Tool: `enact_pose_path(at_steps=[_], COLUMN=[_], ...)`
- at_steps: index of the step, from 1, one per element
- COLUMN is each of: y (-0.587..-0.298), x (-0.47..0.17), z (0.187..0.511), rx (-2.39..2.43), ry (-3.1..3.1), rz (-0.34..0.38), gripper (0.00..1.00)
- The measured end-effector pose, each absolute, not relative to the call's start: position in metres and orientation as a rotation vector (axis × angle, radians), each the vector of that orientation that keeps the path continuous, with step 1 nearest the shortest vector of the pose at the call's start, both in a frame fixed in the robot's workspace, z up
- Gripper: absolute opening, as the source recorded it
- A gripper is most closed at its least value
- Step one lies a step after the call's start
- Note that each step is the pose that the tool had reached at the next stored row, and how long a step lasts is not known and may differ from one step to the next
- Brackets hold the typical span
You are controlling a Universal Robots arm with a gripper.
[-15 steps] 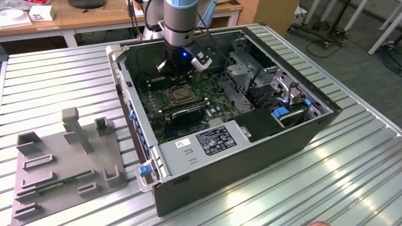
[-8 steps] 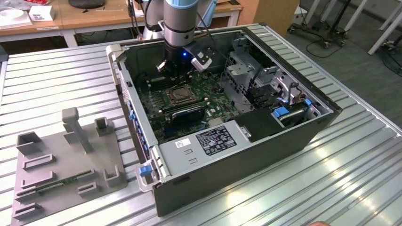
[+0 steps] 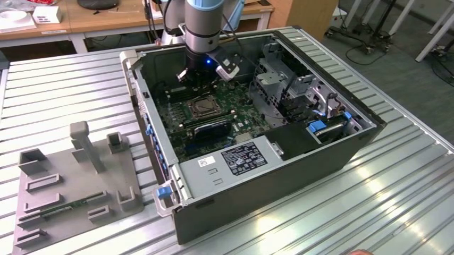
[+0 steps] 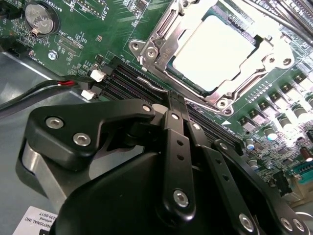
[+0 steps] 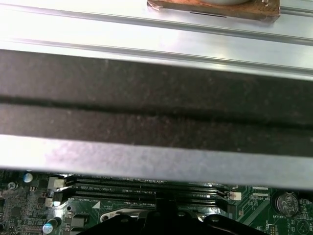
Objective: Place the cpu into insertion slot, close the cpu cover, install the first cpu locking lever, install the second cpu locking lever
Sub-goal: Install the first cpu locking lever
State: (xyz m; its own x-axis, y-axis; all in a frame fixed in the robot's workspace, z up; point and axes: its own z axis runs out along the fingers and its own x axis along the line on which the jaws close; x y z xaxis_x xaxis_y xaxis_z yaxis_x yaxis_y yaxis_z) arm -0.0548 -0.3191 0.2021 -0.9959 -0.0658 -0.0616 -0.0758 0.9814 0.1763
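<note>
Down inside the case (image 3: 284, 196), the cpu (image 4: 215, 51) sits seated with the cpu cover (image 4: 157, 41) folded over to clamp it; the end effector (image 4: 174, 95) hangs just beside, closed on nothing.

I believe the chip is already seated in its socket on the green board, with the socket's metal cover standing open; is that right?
Not quite. In the second wrist view the metal cover lies flat, closed around the chip, not standing open. The chip is seated on the green board, as you say.
</note>
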Motion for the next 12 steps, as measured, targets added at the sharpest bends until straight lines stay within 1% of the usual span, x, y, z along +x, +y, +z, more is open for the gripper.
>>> enact_pose_path(at_steps=[12], y=[-0.3193], x=[-0.0548], z=[0.1990], rx=[-0.110], ry=[3.072], rz=[0.277], gripper=[0.11])
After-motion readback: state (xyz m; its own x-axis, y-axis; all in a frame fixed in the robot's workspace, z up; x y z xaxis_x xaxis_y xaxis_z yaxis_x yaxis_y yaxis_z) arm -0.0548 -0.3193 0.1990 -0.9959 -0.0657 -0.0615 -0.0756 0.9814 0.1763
